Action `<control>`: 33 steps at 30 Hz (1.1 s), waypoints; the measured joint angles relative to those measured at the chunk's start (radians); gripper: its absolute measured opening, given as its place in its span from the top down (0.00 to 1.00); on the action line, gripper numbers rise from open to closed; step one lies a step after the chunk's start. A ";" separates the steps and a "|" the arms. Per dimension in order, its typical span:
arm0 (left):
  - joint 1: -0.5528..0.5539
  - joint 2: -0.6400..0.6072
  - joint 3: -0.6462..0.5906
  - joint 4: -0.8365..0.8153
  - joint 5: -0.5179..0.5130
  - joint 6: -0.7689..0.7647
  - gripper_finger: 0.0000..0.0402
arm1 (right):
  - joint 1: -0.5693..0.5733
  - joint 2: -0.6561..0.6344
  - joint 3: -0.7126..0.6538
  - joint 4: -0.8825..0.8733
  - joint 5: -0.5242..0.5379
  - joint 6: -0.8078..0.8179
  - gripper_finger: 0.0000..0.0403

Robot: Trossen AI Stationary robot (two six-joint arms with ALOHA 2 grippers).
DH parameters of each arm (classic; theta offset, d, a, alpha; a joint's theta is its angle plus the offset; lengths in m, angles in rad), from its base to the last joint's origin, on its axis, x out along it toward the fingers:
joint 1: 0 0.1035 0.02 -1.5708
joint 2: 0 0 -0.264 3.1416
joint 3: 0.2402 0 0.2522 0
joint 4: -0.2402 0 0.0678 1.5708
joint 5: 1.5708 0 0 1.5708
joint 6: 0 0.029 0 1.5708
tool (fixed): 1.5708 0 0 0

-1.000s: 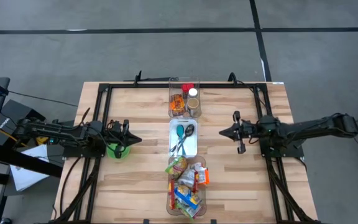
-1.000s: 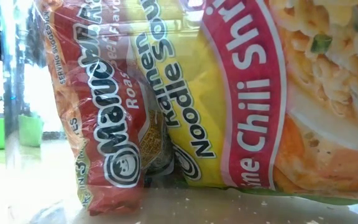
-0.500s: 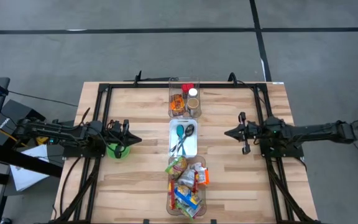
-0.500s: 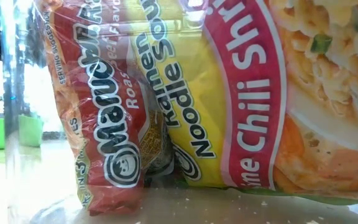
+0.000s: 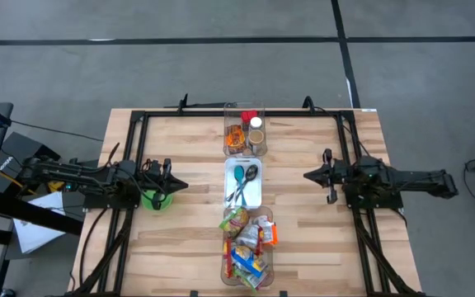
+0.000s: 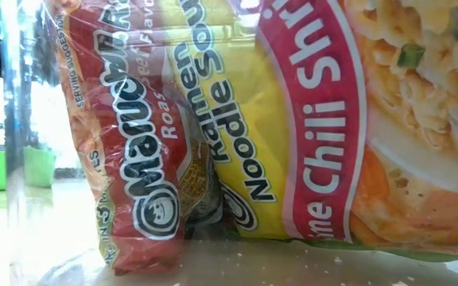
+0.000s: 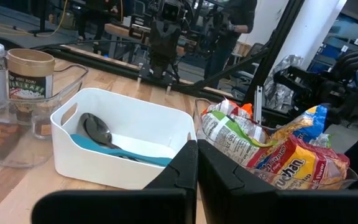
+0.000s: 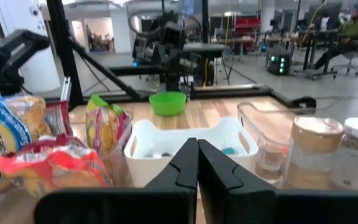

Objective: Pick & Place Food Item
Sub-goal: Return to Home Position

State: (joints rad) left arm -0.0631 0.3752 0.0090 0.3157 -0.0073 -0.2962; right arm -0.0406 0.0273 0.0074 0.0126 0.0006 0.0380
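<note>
Describer: Right arm has folded back toward the right edge of the table (image 5: 180, 247) since a second ago. Its long outer reach is now tucked in short. The right gripper (image 5: 306, 175) has slid a little away from the middle. The left arm has not moved.

Listener: How do the grippers stand?

Describer: Both point inward, level with the tabletop. Each wrist view shows its two dark fingers pressed together with nothing between them. The left gripper (image 5: 185, 186) sits just past a green bowl (image 5: 157, 200) near the left frame rail.

Listener: Where are the food items and spoons?

Describer: Three bins run down the table's centre line. The top clear bin (image 5: 228, 132) holds seasoning bottles. The white bin (image 5: 256, 198) holds a teal spoon (image 5: 237, 175) and a dark spoon (image 5: 251, 172), lying crossed over each other. The bottom clear bin (image 5: 223, 247) is packed with bright ramen packets (image 6: 308, 119), which fill the low view right against the clear wall.

Listener: Any open room?

Describer: Bare wood lies between each gripper and the bins. A black frame (image 5: 180, 113) borders the far and side edges of the table.
</note>
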 joint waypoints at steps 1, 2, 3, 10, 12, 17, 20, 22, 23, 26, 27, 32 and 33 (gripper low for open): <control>0.000 0.000 0.000 0.000 0.000 0.000 1.00 | 0.000 -0.009 0.000 0.000 0.000 0.000 1.00; 0.000 0.000 0.000 0.000 0.000 0.000 1.00 | 0.000 -0.014 0.000 0.000 0.000 0.000 1.00; 0.000 0.000 0.000 0.000 0.000 0.000 1.00 | 0.000 -0.016 0.000 0.000 0.000 0.003 1.00; 0.000 0.000 0.000 0.000 0.000 0.000 1.00 | 0.000 -0.017 0.000 -0.001 0.000 0.132 1.00; 0.000 0.000 0.000 0.000 0.000 0.000 1.00 | 0.000 -0.017 0.000 -0.001 0.000 0.146 1.00; 0.000 0.000 0.000 0.000 0.000 0.000 1.00 | 0.000 -0.002 0.000 -0.001 -0.001 0.146 1.00; 0.000 0.000 0.000 0.000 0.000 0.000 1.00 | 0.000 -0.001 0.000 -0.001 -0.001 0.146 1.00; 0.000 0.000 0.000 0.000 0.000 0.000 1.00 | 0.000 -0.001 0.000 -0.001 -0.001 0.146 1.00; 0.000 0.000 0.000 0.000 0.000 0.000 1.00 | 0.000 -0.001 0.000 -0.002 -0.001 0.146 1.00; 0.000 0.000 0.000 0.000 0.000 0.000 1.00 | -0.001 -0.001 0.000 -0.002 -0.001 0.146 1.00; 0.000 0.000 0.000 0.000 0.000 0.000 1.00 | -0.001 -0.001 0.000 -0.002 -0.001 0.146 1.00; 0.000 0.000 0.000 0.000 0.000 0.000 1.00 | -0.001 -0.001 0.000 -0.002 -0.001 0.146 1.00; 0.000 0.000 0.000 0.000 0.000 0.000 1.00 | -0.001 -0.001 0.000 -0.002 -0.001 0.146 1.00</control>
State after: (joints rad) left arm -0.0631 0.3752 0.0090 0.3157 -0.0071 -0.2962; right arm -0.0414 0.0260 0.0071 0.0102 -0.0002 0.1844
